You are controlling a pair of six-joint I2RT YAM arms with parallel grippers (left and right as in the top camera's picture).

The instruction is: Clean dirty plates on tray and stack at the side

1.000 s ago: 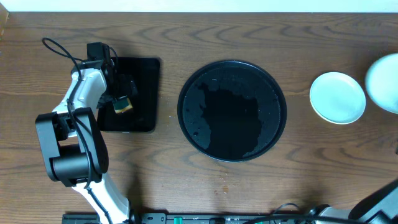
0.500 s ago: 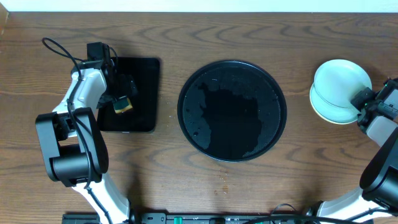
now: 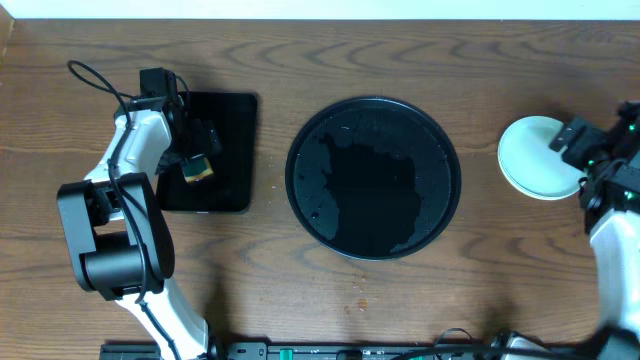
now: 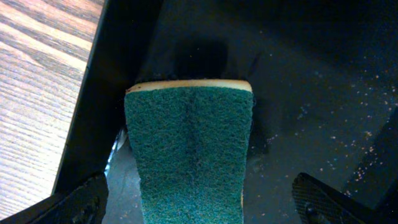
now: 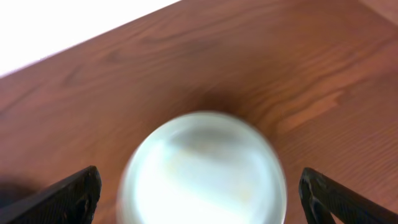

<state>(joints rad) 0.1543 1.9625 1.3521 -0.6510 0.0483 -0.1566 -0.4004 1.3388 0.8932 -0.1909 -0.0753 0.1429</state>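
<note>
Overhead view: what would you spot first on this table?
The big round glossy black tray in the middle of the wooden table, wet-looking, with no plates on it. To its right sits a white plate, with the right claw open above it. On the left, a green sponge lies on a smaller rectangular black tray, inside the open left claw.

Right fingers point(image 5: 69, 198) opened; plate point(image 3: 535, 160) released, now lying flat.
</note>
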